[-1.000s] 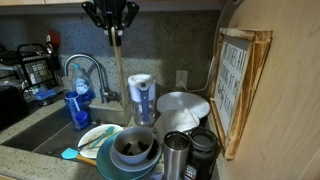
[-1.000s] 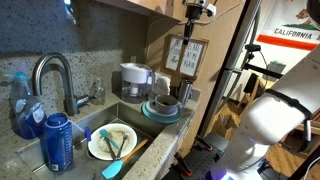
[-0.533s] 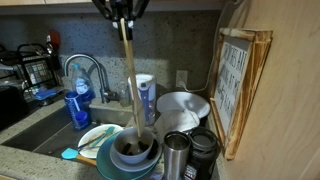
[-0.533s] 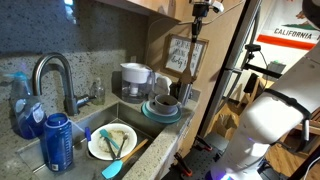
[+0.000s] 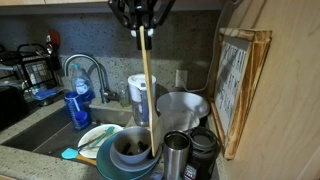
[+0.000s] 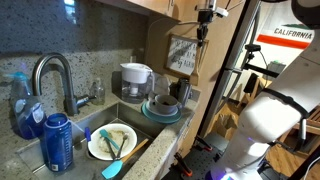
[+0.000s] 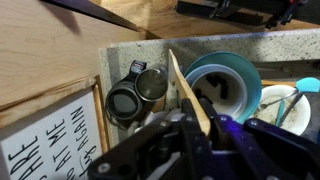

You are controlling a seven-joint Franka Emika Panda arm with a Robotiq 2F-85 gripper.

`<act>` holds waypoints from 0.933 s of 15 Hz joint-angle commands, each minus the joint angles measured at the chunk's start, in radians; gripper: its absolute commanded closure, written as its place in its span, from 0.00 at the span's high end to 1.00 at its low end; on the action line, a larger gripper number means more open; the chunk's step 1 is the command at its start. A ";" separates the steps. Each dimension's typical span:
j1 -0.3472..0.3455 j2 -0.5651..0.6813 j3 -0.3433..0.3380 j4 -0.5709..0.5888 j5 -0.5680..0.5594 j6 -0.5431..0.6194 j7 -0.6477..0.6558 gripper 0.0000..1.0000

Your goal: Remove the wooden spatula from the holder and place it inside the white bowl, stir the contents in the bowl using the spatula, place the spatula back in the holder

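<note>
Dim warm light, soft grainy views, blurry wrist foreground

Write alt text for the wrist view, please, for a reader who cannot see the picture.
The pincer, dark and blurred at the bottom edge, is shut on the wooden spatula, which points up across the picture. Below it lie the steel holder, a black mug beside it and the white bowl on a teal plate.
</note>
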 commanded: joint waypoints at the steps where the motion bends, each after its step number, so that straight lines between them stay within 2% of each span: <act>1: -0.016 0.049 -0.004 0.051 -0.012 0.008 -0.009 0.03; 14: -0.036 0.168 0.006 0.163 -0.004 0.031 -0.020 0.03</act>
